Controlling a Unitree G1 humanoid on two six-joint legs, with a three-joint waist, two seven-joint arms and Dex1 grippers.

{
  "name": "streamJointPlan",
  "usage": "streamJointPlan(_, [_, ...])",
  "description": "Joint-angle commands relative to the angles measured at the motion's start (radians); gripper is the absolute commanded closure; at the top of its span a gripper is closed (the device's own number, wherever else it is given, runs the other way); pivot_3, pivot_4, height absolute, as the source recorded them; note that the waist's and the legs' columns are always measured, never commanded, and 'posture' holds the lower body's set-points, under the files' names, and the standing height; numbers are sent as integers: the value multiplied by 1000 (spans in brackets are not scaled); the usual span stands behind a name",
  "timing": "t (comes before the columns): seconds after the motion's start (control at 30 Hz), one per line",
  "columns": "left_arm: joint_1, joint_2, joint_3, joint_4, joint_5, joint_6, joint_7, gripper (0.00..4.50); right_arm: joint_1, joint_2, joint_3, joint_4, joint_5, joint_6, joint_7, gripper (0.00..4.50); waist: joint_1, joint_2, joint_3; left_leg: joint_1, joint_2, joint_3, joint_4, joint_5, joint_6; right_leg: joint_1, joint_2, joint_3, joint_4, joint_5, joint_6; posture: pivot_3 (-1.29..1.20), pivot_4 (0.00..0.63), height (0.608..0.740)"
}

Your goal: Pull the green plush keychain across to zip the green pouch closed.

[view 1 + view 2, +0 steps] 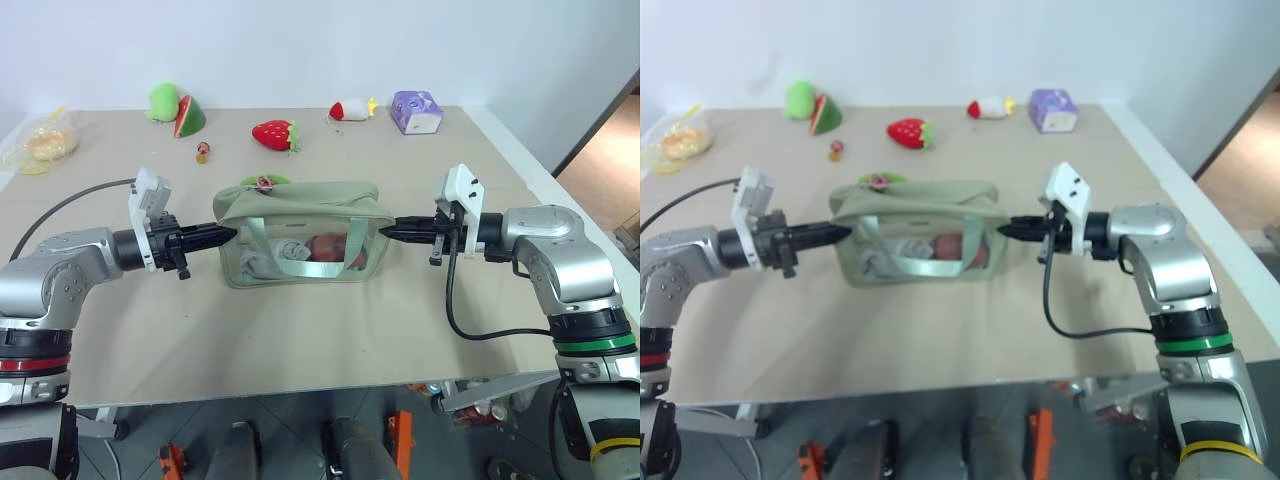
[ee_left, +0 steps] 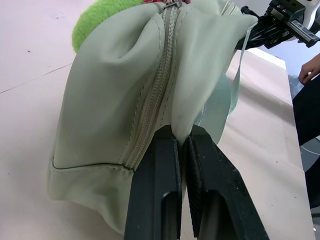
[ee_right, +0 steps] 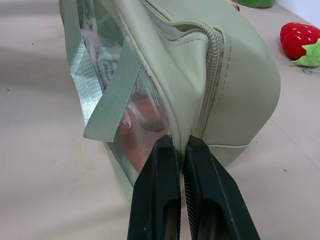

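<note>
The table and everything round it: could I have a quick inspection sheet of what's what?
Surface: beige table, white wall behind.
Job's things: green pouch mid-table; lime keychain at its top, near the left end.
Clutter: plush strawberry, watermelon slice, purple pack, plastic bag.
Grippers: left gripper shut on the pouch's end fabric; right gripper shut on the opposite end.
Cables: black cable by the right arm.
Surroundings: a person's hand at the table's edge.

Sage-green pouch [image 1: 300, 205], lime-green plush keychain [image 1: 265, 181]
</note>
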Motion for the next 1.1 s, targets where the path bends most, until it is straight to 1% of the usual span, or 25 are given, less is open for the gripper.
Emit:
streamJointPlan(0.03, [-4, 3, 2, -24, 5, -12, 6, 4417, -9, -10, -33, -13, 19, 9, -2, 4500, 0, 0, 0, 0, 0, 0, 0, 0, 0, 0, 0, 0, 0, 0, 0, 0, 150, 740])
streamJointPlan(0.07, [-4, 3, 2, -24, 4, -12, 6, 4417, -18, -5, -47, -6, 34, 15, -3, 4500, 0, 0, 0, 0, 0, 0, 0, 0, 0, 0, 0, 0, 0, 0, 0, 0, 150, 740])
streamJointPlan(0.1, [-3, 3, 1, -24, 4, -12, 7, 4500, -27, -1, -59, -2, 50, 20, -3, 3818, 0, 0, 0, 0, 0, 0, 0, 0, 0, 0, 0, 0, 0, 0, 0, 0, 150, 740])
streamJointPlan(0.13, [-3, 3, 1, -24, 3, -12, 7, 4500, -32, 1, -68, 0, 61, 24, -3, 3667, 0, 0, 0, 0, 0, 0, 0, 0, 0, 0, 0, 0, 0, 0, 0, 0, 150, 740])
streamJointPlan(0.2, [-2, 2, 0, -24, 3, -13, 6, 4500, -32, -14, -77, -6, 73, 35, 10, 3036, 0, 0, 0, 0, 0, 0, 0, 0, 0, 0, 0, 0, 0, 0, 0, 0, 150, 740])
streamJointPlan(0.23, [-2, 2, -1, -24, 3, -13, 6, 4500, -32, -20, -79, -7, 75, 38, 13, 2667, 0, 0, 0, 0, 0, 0, 0, 0, 0, 0, 0, 0, 0, 0, 0, 0, 150, 740])
streamJointPlan(0.27, [-2, 1, -1, -24, 3, -13, 5, 4500, -33, -31, -88, 0, 71, 34, 9, 2142, 0, 0, 0, 0, 0, 0, 0, 0, 0, 0, 0, 0, 0, 0, 0, 0, 150, 740])
streamJointPlan(0.37, [-2, 0, -1, -24, 2, -13, 5, 4500, -46, -67, -126, 23, 64, 10, -4, 1244, 0, 0, 0, 0, 0, 0, 0, 0, 0, 0, 0, 0, 0, 0, 0, 0, 150, 740])
streamJointPlan(0.47, [1, -2, 0, -28, 1, -13, 8, 4500, -78, -106, -169, 60, 75, -13, 6, 1244, 0, 0, 0, 0, 0, 0, 0, 0, 0, 0, 0, 0, 0, 0, 0, 0, 150, 740])
streamJointPlan(0.53, [4, -3, 3, -31, -1, -13, 10, 4500, -135, -126, -188, 125, 59, -51, -2, 1244, 0, 0, 0, 0, 0, 0, 0, 0, 0, 0, 0, 0, 0, 0, 0, 0, 150, 740])
streamJointPlan(0.63, [12, -4, 7, -36, -3, -15, 11, 4500, -276, -103, -157, 301, -27, -124, -95, 1244, -2, 0, 0, 1, 0, 1, 0, 0, 0, 0, 0, 1, 0, 0, 0, 0, 150, 740])
streamJointPlan(0.7, [18, -5, 11, -41, -4, -15, 13, 4500, -353, -77, -122, 395, -73, -181, -111, 1244, -2, 0, 0, 1, 0, 1, 0, 0, 0, 0, 0, 1, 0, 0, -1, 0, 150, 740])
streamJointPlan(0.8, [30, -10, 20, -57, -11, -13, 21, 4500, -479, 12, -41, 537, -161, -273, -130, 1244, -5, 0, 0, 2, 0, 1, 0, 0, 0, 0, 0, 1, 0, 1, -1, 0, 150, 740])
streamJointPlan(0.97, [47, -18, 26, -89, -19, -10, 32, 4500, -641, 156, 48, 776, -275, -408, -166, 1244, -2, 1, 0, 1, 0, 1, -2, 0, 0, -1, 0, 2, 0, 1, -1, 0, 150, 740])
streamJointPlan(1.03, [53, -20, 31, -107, -27, -5, 38, 4500, -700, 209, 72, 878, -312, -463, -179, 1244, 0, 1, 1, -1, 0, 1, -2, 0, 0, -2, 0, 2, 0, 3, 3, 0, 150, 740])
streamJointPlan(1.1, [60, -22, 34, -123, -32, -1, 45, 4500, -741, 240, 80, 953, -335, -504, -187, 1244, 2, 1, 1, -1, 0, 1, -3, 0, 0, -2, 0, 2, -1, 2, 4, 0, 150, 740])
